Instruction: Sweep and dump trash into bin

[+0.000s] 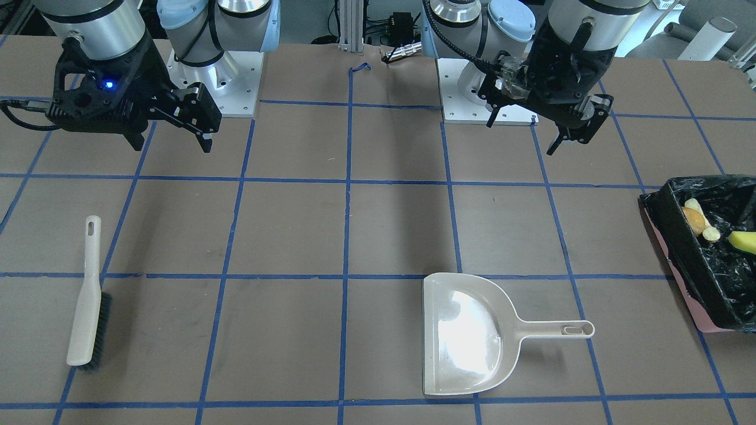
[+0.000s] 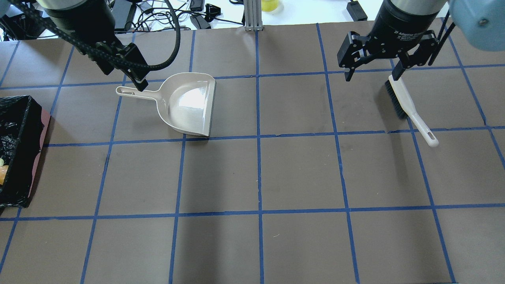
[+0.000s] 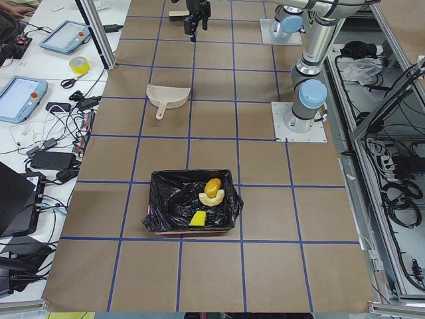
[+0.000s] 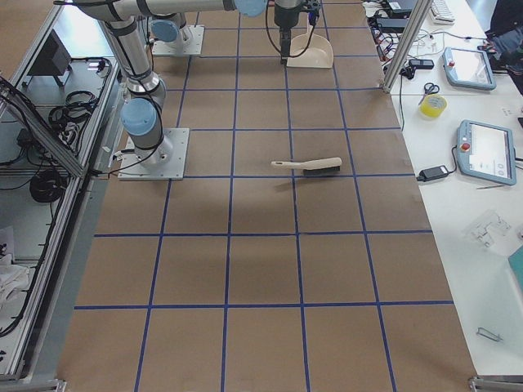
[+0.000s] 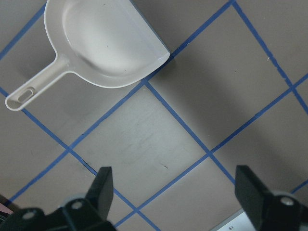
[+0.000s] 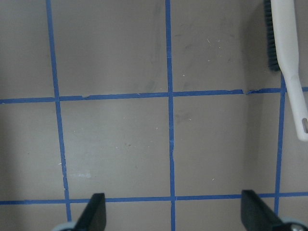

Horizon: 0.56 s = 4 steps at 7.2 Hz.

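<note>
The bin (image 3: 166,219), lined with black plastic, holds all the trash: a tan croissant (image 3: 208,199), a golden-brown lump (image 3: 213,187) and a yellow-green wedge (image 3: 197,218). In the front view the bin (image 1: 679,248) sits at the right edge with the lump (image 1: 696,219) and wedge (image 1: 743,241) inside. The beige dustpan (image 1: 466,336) lies empty on the table. A beige brush (image 1: 88,295) lies flat. My left gripper (image 5: 175,192) is open and empty, raised near the dustpan (image 5: 101,43). My right gripper (image 6: 175,211) is open and empty, raised beside the brush (image 6: 288,57).
The table is brown paper with a blue tape grid. In the overhead view the bin (image 2: 29,118) is at the far left edge, the dustpan (image 2: 185,104) left of centre, the brush (image 2: 410,106) at the right. The arm bases (image 1: 224,88) stand at the robot's side.
</note>
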Each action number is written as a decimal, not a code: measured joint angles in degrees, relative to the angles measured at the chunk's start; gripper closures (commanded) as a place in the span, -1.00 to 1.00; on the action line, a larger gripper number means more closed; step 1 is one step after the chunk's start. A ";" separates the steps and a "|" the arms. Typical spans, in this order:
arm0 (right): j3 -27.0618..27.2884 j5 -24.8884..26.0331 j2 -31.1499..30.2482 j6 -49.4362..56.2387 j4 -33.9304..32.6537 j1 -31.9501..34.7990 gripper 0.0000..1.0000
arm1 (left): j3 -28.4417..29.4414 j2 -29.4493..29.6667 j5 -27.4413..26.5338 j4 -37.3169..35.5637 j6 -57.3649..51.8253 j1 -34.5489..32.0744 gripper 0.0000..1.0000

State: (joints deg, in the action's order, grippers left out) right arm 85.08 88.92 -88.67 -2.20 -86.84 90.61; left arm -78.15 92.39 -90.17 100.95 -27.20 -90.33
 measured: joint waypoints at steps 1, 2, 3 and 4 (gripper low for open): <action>0.00 0.02 -0.01 0.00 0.00 0.00 -1.00 | -0.47 -0.94 0.15 -1.59 1.74 0.72 -0.84; 0.00 0.02 -0.01 0.00 0.00 0.00 -1.00 | -1.06 -1.40 0.60 -3.12 2.53 1.84 -0.81; 0.00 0.02 -0.01 0.00 0.00 0.00 -1.00 | -1.74 -1.71 1.60 -4.30 3.37 2.95 -0.81; 0.00 0.02 -0.01 0.00 0.00 0.02 -1.00 | -2.12 -1.92 2.65 -5.43 4.98 3.52 -0.82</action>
State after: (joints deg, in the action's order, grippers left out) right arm 85.08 88.95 -88.68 -2.20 -86.84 90.63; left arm -80.27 90.48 -87.51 95.53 -22.22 -86.82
